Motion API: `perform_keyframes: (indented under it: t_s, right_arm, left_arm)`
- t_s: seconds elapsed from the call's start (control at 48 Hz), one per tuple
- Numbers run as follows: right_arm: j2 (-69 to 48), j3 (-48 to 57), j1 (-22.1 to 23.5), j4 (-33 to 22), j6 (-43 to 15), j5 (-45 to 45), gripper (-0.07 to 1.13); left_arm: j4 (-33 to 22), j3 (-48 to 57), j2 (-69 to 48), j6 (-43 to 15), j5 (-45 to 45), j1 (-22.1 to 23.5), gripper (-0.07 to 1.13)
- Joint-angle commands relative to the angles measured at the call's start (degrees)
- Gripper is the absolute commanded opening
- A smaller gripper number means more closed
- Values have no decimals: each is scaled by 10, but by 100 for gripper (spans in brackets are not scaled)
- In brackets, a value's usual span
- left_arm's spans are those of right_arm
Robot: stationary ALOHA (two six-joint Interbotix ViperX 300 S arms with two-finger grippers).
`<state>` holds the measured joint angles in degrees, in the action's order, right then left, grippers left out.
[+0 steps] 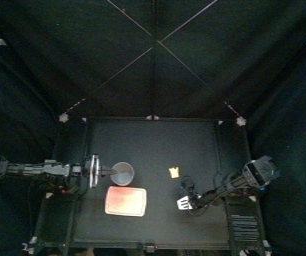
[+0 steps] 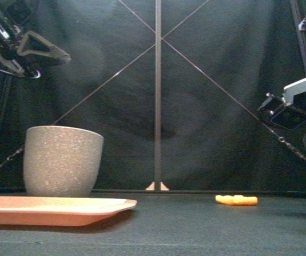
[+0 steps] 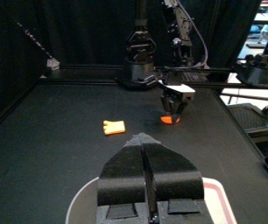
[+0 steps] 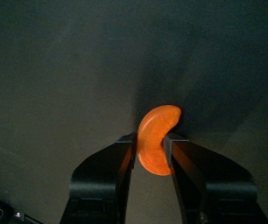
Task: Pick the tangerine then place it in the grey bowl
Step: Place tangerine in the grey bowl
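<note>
Across the table [image 1: 196, 140], the tall grey speckled cup [image 2: 65, 160] stands left of the held tangerine segment [image 4: 162, 125].
The cup is just behind the pink tray [image 1: 125, 202]. The left gripper [image 3: 150, 149] hangs above it, fingers pressed together. The right gripper [image 4: 155, 144], near the front edge, pinches the segment's lower half with narrow fingers, its long axis running along them. Both wrist views show that grip.

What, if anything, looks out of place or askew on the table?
Nothing stands out. The cup stands upright beside the flat tray, the tangerine sits between the jaws of the right gripper, and a small yellow toy lies apart.
</note>
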<state>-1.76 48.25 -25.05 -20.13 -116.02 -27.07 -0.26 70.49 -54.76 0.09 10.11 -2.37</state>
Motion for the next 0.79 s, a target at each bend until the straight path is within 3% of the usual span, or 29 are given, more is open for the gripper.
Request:
perform_keyframes:
  t_s: [0.021,0.271,0.521,0.667,0.792]
  right_arm:
    - [-6,-7,1,1,0,2,69]
    - [-14,-23,4,-11,5,-5,68]
    - [-44,-57,24,-85,14,-21,67]
    - [-59,-86,60,-169,18,-18,67]
    - [-62,-120,112,-273,27,0,67]
  left_arm:
    - [1,-8,3,0,5,1,8]
    - [0,-7,2,0,5,2,8]
    - [0,-7,2,0,5,1,8]
    - [1,-5,2,-1,5,0,8]
    - [1,-5,2,-1,5,-1,8]
